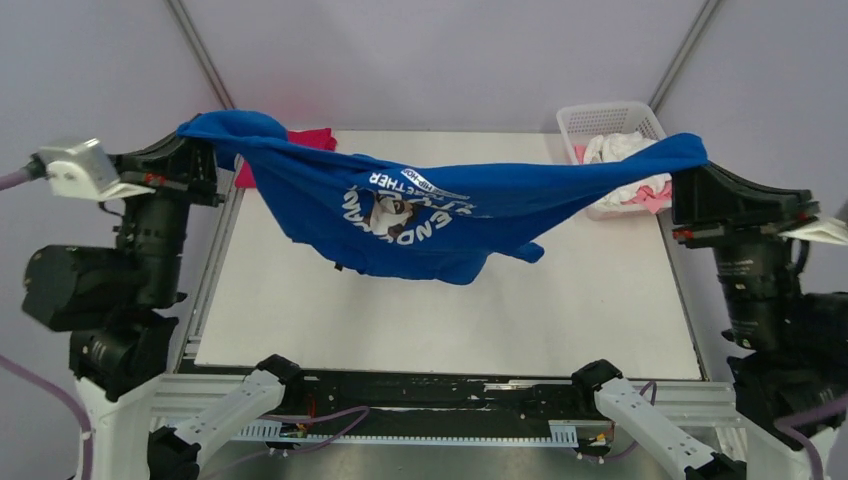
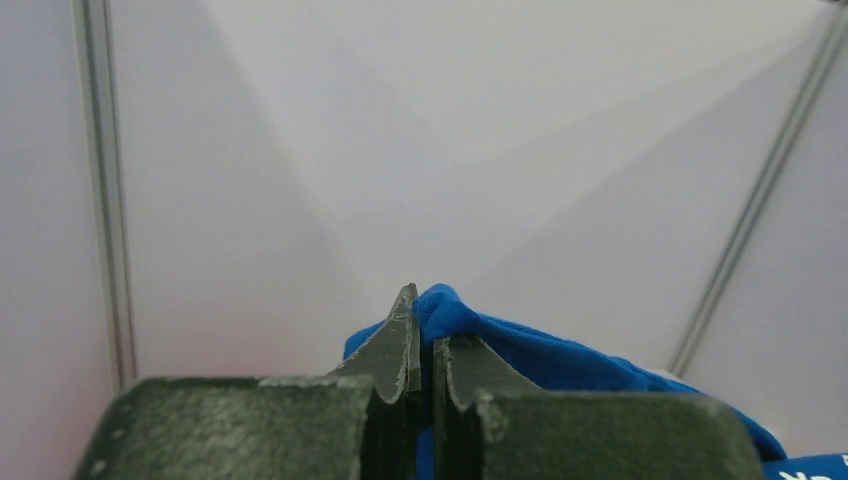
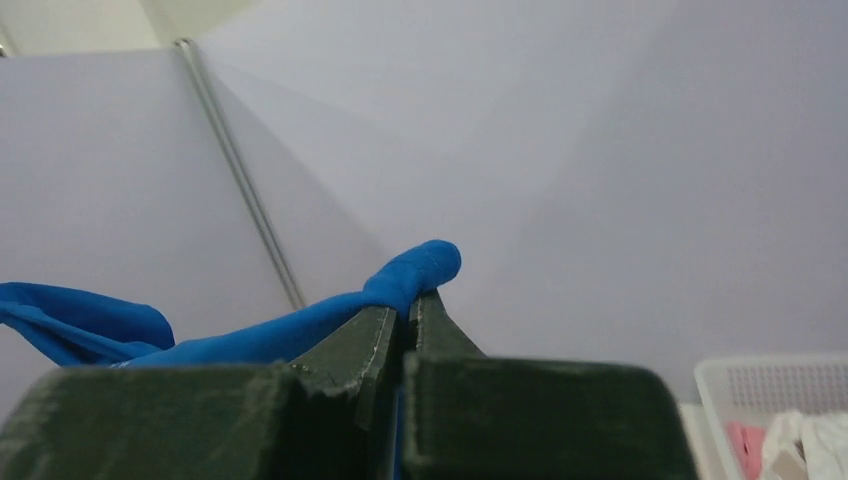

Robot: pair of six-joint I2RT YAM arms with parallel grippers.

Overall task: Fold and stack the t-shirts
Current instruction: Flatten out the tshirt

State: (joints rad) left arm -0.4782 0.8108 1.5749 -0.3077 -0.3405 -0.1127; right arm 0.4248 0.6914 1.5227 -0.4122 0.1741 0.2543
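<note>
**Blue t-shirt aloft, no fold made yet**

Blue t-shirt [image 1: 420,215] hangs in the air above the table [image 1: 560,320], stretched between the two arms like a slack line. Its printed chest graphic faces the overhead camera and its lower part sags in loose bunches toward the tabletop. The left gripper [image 2: 422,322] is clamped on a wad of blue cloth at one end. The right gripper [image 3: 405,305] is pinched tight on a rolled edge at the other. Both wrist views show fabric squeezed between nearly closed jaws.

By my reading, the task is at an early stage. This shirt has been lifted and spread but is neither laid flat nor folded. A magenta t-shirt [image 1: 316,139] lies at the far left of the table, mostly hidden behind the blue one, so whether it is folded cannot be told. White and pale pink t-shirts [image 1: 625,150] sit crumpled in the basket [image 1: 610,112] at the far right, apparently untouched. What is left seems to be laying the blue shirt down, folding it, stacking it, and then handling the basket's contents.
</note>
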